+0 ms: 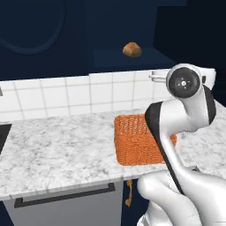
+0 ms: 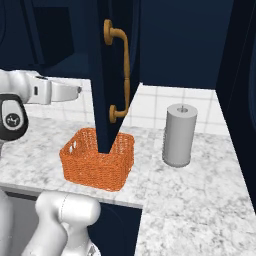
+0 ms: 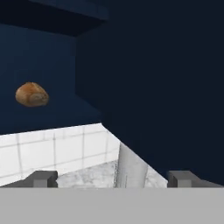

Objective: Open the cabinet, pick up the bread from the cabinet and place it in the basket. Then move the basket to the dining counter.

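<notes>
The cabinet [image 1: 132, 59] stands open, and its navy door [image 2: 107, 75] with a brass handle [image 2: 123, 70] swings out over the counter. The bread [image 1: 132, 49], a small tan-brown lump, lies on the cabinet shelf; in the hand view the bread [image 3: 31, 94] sits up and to the left. Below on the marbled counter stands the orange basket [image 1: 132, 141], and the basket [image 2: 97, 162] holds nothing that I can see. My gripper [image 3: 112, 179] is open, with nothing between its fingertips [image 3: 41, 178], short of the shelf and near the door. The dining counter is out of view.
A grey paper towel roll [image 2: 179, 135] stands right of the basket. The marbled counter [image 1: 57, 150] has a grey drawer front with a black bar handle [image 1: 66, 196] below it. White tiles [image 1: 66, 95] line the wall. My own arm [image 1: 176, 132] crosses in front of the basket.
</notes>
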You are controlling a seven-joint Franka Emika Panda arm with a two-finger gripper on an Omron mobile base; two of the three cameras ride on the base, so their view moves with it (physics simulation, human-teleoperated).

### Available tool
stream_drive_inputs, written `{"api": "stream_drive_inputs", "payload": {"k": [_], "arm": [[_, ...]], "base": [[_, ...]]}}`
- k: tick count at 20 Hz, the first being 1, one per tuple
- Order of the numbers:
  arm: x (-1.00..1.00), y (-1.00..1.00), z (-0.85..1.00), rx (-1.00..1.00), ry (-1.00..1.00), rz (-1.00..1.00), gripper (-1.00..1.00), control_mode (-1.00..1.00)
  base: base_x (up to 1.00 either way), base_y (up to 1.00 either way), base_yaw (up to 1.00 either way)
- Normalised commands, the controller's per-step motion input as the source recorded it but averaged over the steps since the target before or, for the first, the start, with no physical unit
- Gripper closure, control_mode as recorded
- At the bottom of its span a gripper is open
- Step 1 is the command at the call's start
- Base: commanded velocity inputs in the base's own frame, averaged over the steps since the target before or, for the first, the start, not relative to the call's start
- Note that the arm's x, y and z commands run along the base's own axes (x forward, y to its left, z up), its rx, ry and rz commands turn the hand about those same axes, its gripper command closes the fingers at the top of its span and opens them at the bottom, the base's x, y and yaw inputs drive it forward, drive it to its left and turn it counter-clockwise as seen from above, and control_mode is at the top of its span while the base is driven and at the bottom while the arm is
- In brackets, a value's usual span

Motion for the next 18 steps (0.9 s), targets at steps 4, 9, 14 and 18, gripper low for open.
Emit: {"api": "stream_drive_inputs", "payload": {"k": [4,9,14,18], "arm": [[1.0,0.01,0.05,0.19,0.13,0.48,-1.0,-1.0],[1.0,0.01,0.0,0.13,0.08,0.41,-1.0,-1.0],[0.98,0.28,-0.03,0.06,0.05,0.28,-1.0,-1.0],[0.7,0.03,0.0,0.01,-0.03,0.09,-1.0,-1.0]], "base": [[0.0,0.0,0.0],[0.0,0.0,0.0],[0.0,0.0,0.0],[0.0,0.0,0.0]]}}
